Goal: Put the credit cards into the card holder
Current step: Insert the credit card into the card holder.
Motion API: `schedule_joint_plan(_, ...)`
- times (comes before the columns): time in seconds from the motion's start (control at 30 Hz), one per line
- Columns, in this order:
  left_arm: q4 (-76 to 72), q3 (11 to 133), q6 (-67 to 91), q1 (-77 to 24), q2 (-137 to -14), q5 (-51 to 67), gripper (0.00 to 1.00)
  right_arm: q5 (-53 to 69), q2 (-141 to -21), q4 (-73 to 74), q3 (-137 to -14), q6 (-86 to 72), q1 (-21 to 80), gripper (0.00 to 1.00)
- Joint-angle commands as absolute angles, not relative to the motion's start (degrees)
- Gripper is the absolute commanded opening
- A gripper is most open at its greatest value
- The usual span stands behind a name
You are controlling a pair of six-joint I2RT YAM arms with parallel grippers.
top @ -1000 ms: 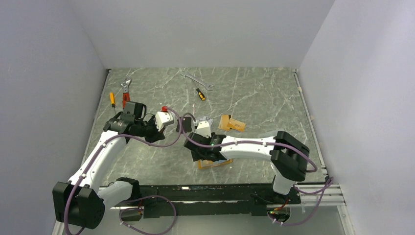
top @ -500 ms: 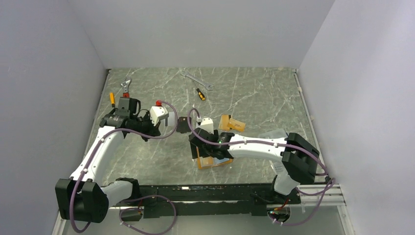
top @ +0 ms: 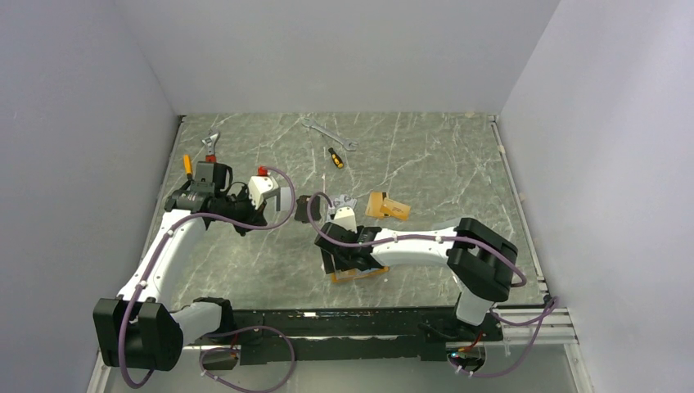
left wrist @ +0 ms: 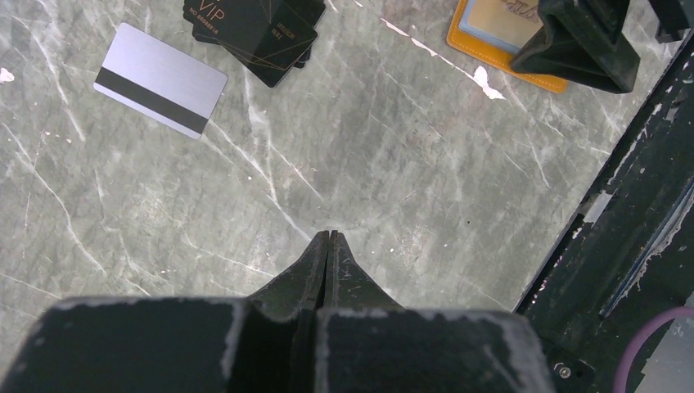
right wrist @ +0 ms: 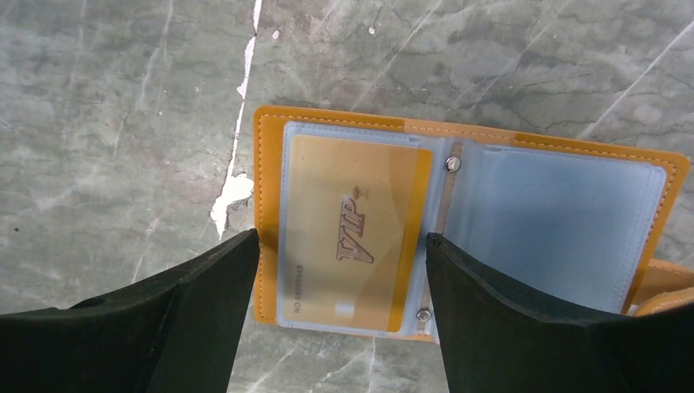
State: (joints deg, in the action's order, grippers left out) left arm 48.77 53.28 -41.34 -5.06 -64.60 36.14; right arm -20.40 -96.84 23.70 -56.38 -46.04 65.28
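Observation:
The card holder (right wrist: 266,205) lies open on the marble, and an orange-tan credit card (right wrist: 352,229) printed VIP sits in its left clear pocket. My right gripper (right wrist: 342,237) hangs open just above it, one finger on each side of that pocket, holding nothing. From above, the card holder (top: 360,273) shows partly under the right gripper (top: 348,255). A silver-grey credit card (left wrist: 159,79) with a black stripe and some black VIP cards (left wrist: 254,24) lie ahead of my left gripper (left wrist: 329,234), which is shut and empty. More orange-tan cards (top: 386,205) lie further right.
A wrench (top: 327,131) and a small screwdriver (top: 335,157) lie at the back. Red-handled pliers (top: 211,151) and an orange screwdriver (top: 187,166) lie at the back left. The table's dark near edge (left wrist: 630,229) runs close to the left gripper.
The right gripper's jaws have opened wider over the card holder, and its elbow swung out and back. The left arm has drawn back to the left, still shut.

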Motion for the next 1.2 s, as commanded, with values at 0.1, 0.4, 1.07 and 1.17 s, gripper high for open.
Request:
schedule_joint_plan(0.1, 49.09, 54.73, -42.71, -4.83, -63.19, 37.97, 0.00, -21.29, -97.35, 21.23, -55.35, -46.96, 65.52, 0.71)
schedule_joint_plan(0.4, 48.40, 53.75, -42.71, -4.83, -63.12, 38.17, 0.00, -23.17, -95.37, 21.62, -55.15, -47.86, 65.81, 0.61)
schedule_joint_plan(1.07, 44.54, 52.41, -39.31, -4.79, -64.31, 37.07, 0.02, -26.17, -90.37, 30.05, -62.52, -45.15, 66.08, 0.87)
schedule_joint_plan(1.17, 40.01, 51.66, -34.44, -4.75, -65.92, 35.38, 0.04, -23.62, -87.97, 28.80, -65.23, -41.32, 64.38, 0.86)
